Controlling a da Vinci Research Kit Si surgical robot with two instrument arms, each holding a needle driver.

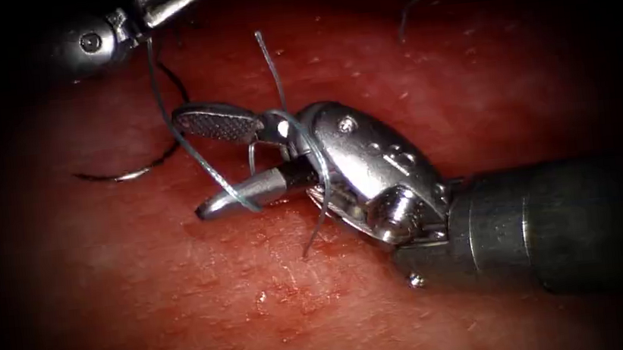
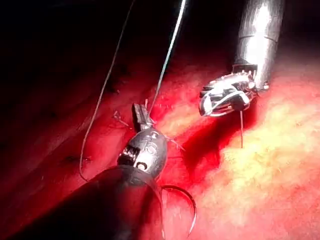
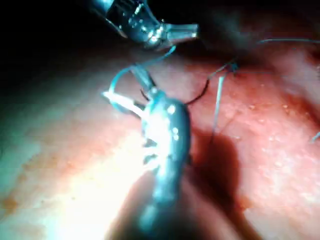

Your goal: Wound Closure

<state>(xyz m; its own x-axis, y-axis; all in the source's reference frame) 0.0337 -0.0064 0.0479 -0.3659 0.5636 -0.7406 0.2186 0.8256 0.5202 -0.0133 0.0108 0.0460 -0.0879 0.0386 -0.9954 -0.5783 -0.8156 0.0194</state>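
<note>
Jaws of right tool [image 1: 208, 166] spread wide, empty, with thread [image 1: 208, 166] draped across both and looped round them.

Left tool [image 1: 171, 1] up at far left of endoscope view, jaws closed on thread, strand dropping from there to the right tool's lower jaw. Curved needle [image 1: 144, 167] lying free on tissue [image 1: 149, 305] just left of the open jaws, gripped by neither tool, whether its tip sits in tissue cannot tell. Cut end of thread [image 1: 268, 58] standing up behind the right tool; another short end trailing below its wrist. Cut itself not discernible.
</note>
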